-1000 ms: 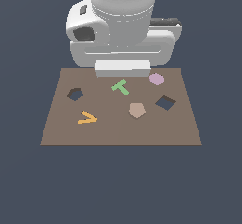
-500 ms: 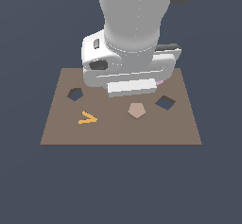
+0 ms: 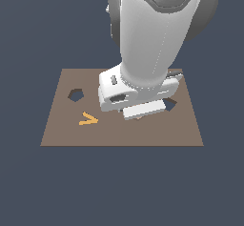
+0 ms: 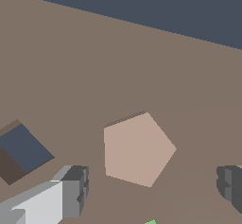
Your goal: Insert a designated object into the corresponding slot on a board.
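Your gripper [image 4: 151, 185] hangs wide open and empty with the pinkish-tan pentagon piece [image 4: 137, 149] lying flat on the board [image 4: 118, 67] between its fingers [image 4: 73, 190], nearer one, so you can descend to grasp.

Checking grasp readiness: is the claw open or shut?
Open. In the wrist view, its fingers stand apart on either side of the pentagon piece, which lies flat, untouched.
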Available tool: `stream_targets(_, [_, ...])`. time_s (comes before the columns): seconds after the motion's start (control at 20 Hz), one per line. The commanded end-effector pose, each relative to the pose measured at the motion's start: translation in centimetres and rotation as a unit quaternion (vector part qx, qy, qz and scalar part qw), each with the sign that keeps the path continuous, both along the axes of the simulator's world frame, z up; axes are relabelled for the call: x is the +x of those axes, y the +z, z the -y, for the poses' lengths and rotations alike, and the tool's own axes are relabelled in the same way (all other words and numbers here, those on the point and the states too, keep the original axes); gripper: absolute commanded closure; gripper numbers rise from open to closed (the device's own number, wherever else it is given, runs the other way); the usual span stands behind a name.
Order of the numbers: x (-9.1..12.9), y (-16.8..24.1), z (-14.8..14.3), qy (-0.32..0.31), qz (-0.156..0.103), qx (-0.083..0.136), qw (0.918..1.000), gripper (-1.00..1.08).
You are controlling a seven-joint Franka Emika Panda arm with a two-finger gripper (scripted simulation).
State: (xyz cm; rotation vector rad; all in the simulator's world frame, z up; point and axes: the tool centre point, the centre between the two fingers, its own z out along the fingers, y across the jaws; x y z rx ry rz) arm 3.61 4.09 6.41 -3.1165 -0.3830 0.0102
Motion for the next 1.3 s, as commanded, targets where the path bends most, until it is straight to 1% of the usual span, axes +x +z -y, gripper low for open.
stream_targets(0.0, [0.5, -0.8, -0.4, 0.01, 0.002, 0.0, 0.9999, -0.92])
stream_targets(0.45, [0.8, -1.6, -0.7, 0.018, 0.003, 0.0, 0.9998, -0.92])
stream_targets(0.85, [0.9, -3.4, -0.7, 0.019, 0.003, 0.0, 0.9998, -0.92])
stream_targets(0.9, [0.9, -3.4, -0.7, 0.019, 0.003, 0.0, 0.9998, 1.08])
stream_targets(1.25, [0.9, -3.4, -0.7, 0.019, 0.003, 0.0, 0.9998, 1.08])
